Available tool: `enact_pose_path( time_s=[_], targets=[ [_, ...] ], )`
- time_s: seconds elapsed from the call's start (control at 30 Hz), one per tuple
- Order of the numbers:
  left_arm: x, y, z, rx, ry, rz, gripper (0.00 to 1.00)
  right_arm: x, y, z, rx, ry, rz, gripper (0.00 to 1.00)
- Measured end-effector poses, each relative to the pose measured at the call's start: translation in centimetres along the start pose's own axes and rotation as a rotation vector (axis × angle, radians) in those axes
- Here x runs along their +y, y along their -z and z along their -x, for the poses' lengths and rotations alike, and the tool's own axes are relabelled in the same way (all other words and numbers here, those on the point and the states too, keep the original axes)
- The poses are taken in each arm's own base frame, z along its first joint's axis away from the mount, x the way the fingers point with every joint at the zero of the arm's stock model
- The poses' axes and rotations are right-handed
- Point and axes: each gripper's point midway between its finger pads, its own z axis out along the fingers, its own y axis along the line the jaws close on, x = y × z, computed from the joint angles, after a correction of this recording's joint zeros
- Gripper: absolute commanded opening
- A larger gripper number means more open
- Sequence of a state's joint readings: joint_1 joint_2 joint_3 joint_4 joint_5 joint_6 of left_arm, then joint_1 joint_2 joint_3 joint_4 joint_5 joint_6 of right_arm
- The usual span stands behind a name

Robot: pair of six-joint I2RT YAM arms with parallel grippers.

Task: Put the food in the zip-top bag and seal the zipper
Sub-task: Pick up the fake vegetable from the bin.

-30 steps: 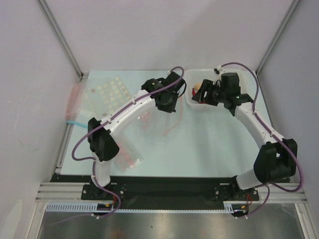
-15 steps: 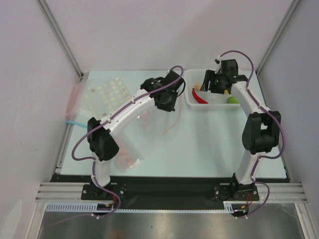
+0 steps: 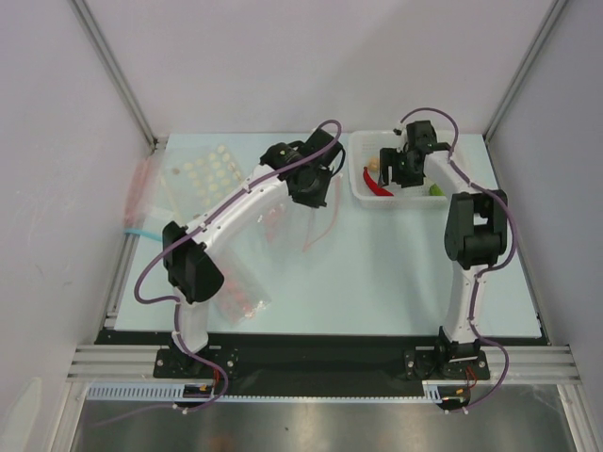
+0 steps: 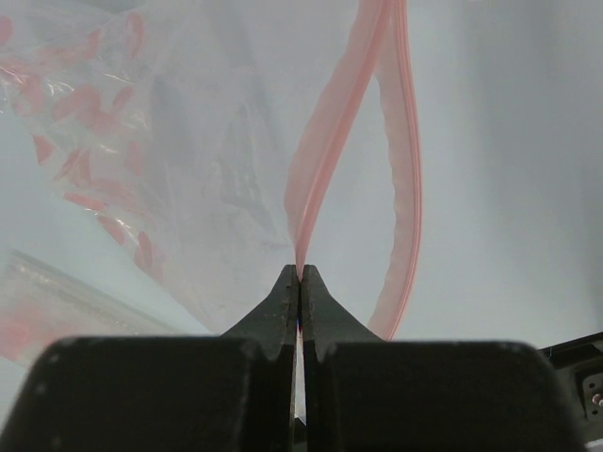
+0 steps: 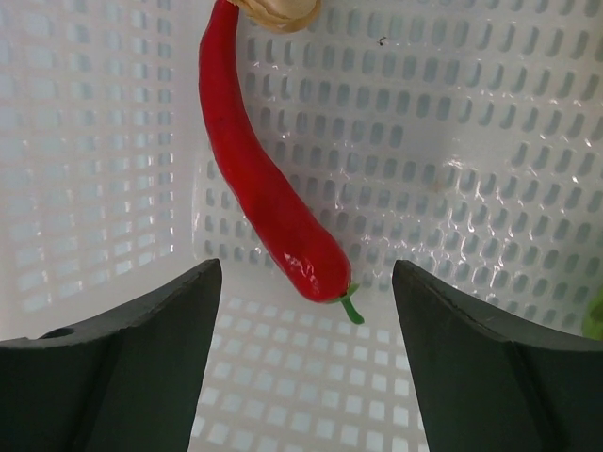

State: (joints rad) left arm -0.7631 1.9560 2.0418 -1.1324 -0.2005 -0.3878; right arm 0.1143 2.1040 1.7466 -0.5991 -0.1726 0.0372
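Observation:
My left gripper [image 3: 316, 200] [image 4: 301, 275] is shut on the pink-red zipper [image 4: 325, 151] of the clear zip-top bag [image 4: 221, 179] and holds it above the table; the other lip of the strip loops away, so the mouth gapes. My right gripper [image 5: 306, 273] is open inside the white basket [image 3: 363, 191], above the stem end of the red chili pepper [image 5: 259, 184] [image 3: 373, 182]. The beige bulb [image 5: 280, 11] [image 3: 375, 164] lies at the chili's far end. The green round fruit [image 3: 436, 189] shows at the basket's right. The yellow fruit is hidden.
A flat packet of pink-red round pieces [image 3: 243, 299] lies near the left arm's base. A packet of pale round pieces [image 3: 203, 174] lies at the back left, with another clear bag [image 3: 141, 193] at the table's left edge.
My right arm has lowered and turned its gripper in the basket, now pointing down at the chili. My left gripper has held the bag in place.

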Motion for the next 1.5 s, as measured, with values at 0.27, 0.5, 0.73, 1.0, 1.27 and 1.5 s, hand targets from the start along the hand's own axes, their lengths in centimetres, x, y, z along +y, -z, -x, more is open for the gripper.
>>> enact_pose_path(
  time_s=[0.27, 0.5, 0.73, 1.0, 1.27, 1.5],
  targets=[
    [0.1, 0.9, 1.0, -0.022, -0.004, -0.011, 0.0, 1.1, -3.1, -0.5, 0.033, 0.085, 0.034, 0.71],
    [0.3, 0.9, 0.8, -0.011, -0.006, -0.019, 0.0, 1.9, -4.6, -1.5, 0.066, 0.113, 0.037, 0.51],
    [0.3, 0.8, 0.7, -0.007, -0.007, -0.019, 0.0, 1.4, -4.7, -1.3, 0.075, 0.12, 0.005, 0.52],
    [0.3, 0.7, 0.5, -0.001, -0.008, -0.018, 0.0, 1.0, -5.0, -0.8, 0.063, 0.112, -0.007, 0.24],
    [0.3, 0.6, 0.5, -0.001, -0.009, -0.018, 0.0, 3.4, -0.1, 1.8, -0.031, 0.056, 0.105, 0.21],
    [0.2, 0.6, 0.8, -0.013, -0.006, -0.023, 0.0, 6.1, 8.3, 4.9, -0.178, 0.002, 0.249, 0.2]
  ],
)
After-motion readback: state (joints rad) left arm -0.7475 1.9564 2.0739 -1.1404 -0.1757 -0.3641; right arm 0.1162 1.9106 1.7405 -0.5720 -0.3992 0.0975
